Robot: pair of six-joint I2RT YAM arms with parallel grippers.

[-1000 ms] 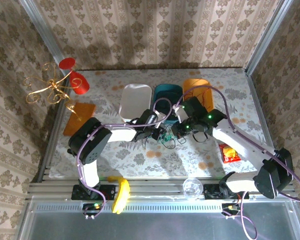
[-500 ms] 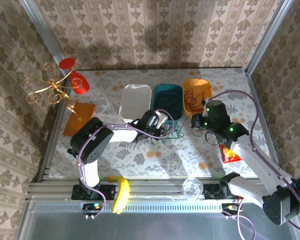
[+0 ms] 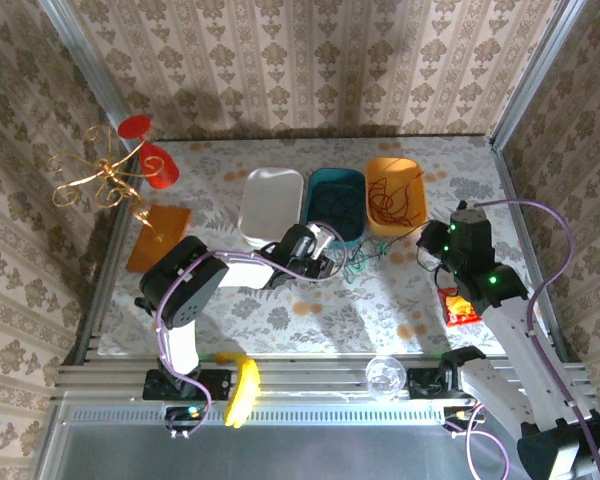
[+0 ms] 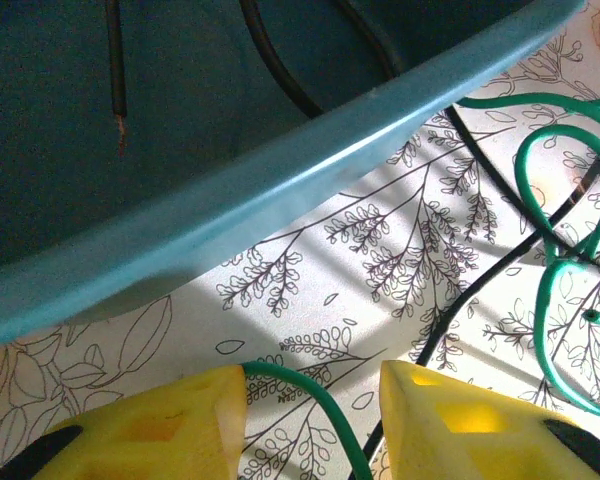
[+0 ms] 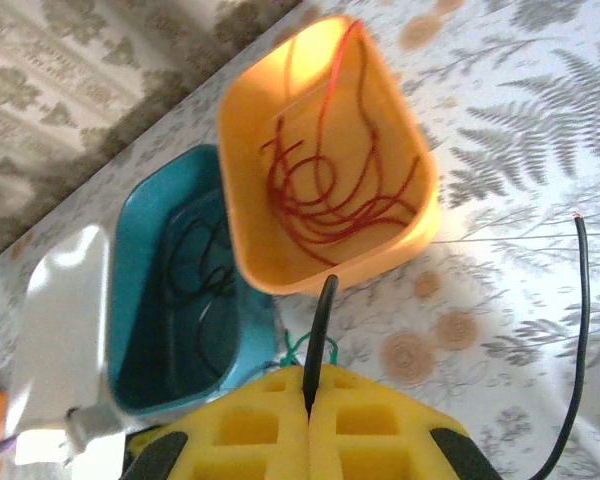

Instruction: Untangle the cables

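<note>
Plainly, one red cable (image 5: 325,207) in bin (image 5: 248,225); right jaws pinch black cable (image 5: 320,320).

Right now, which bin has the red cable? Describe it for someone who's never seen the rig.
On the floral table, a white bin, a teal bin and an orange bin sit in a row toward the far side. Take the orange one, at the right end; it alone holds the coiled red cable.

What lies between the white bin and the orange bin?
The teal bin stands between the white bin and the orange bin, as the top view shows.
</note>
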